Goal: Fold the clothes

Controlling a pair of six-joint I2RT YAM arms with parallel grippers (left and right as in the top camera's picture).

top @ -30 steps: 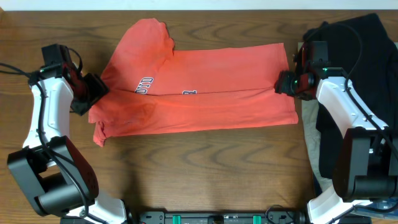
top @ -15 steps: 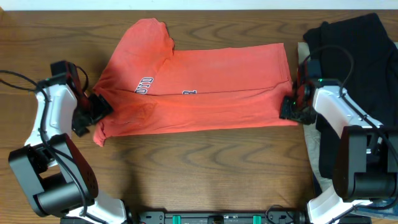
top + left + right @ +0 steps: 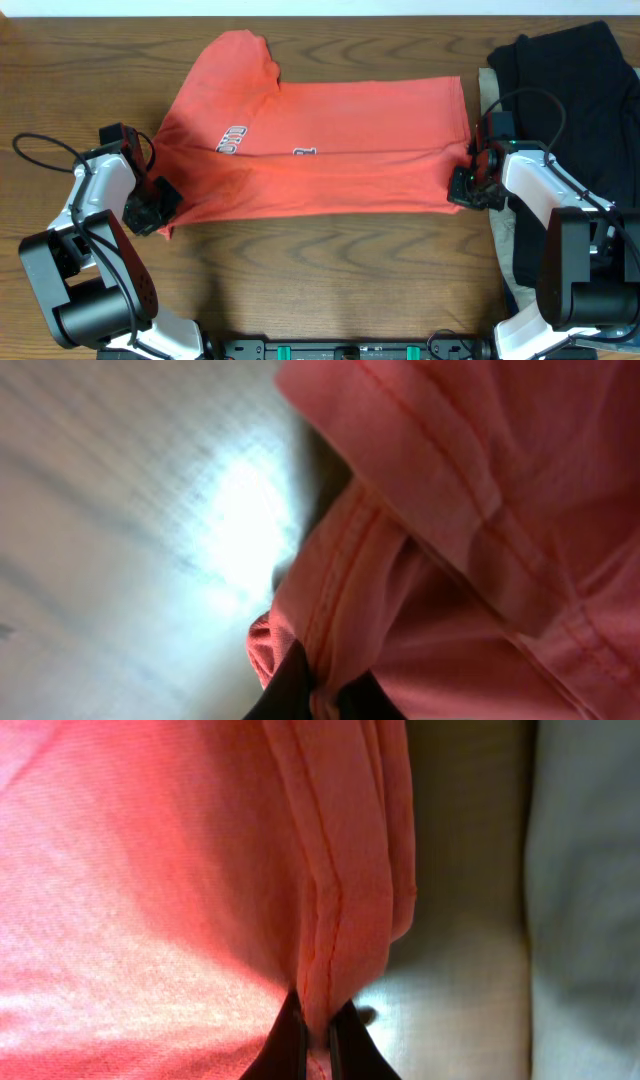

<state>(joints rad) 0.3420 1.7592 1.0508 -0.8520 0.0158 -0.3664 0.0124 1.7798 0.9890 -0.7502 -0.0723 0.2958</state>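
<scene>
Orange-red T-shirt point(image 3: 330, 140) lies flat across my table point(image 3: 330, 270). My left tool point(image 3: 153, 206) pinches its near-left corner; my right tool point(image 3: 466, 190) grips the hem.

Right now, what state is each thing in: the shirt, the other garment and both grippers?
T-shirt: lying flat on the table, folded once lengthwise, lettering partly hidden at the fold, pinched at both near corners.
Left gripper: shut on the T-shirt's near left corner.
Right gripper: shut on the T-shirt's hem at the near right corner.
Black garment: loosely heaped at the right side of the table, not held.
</scene>
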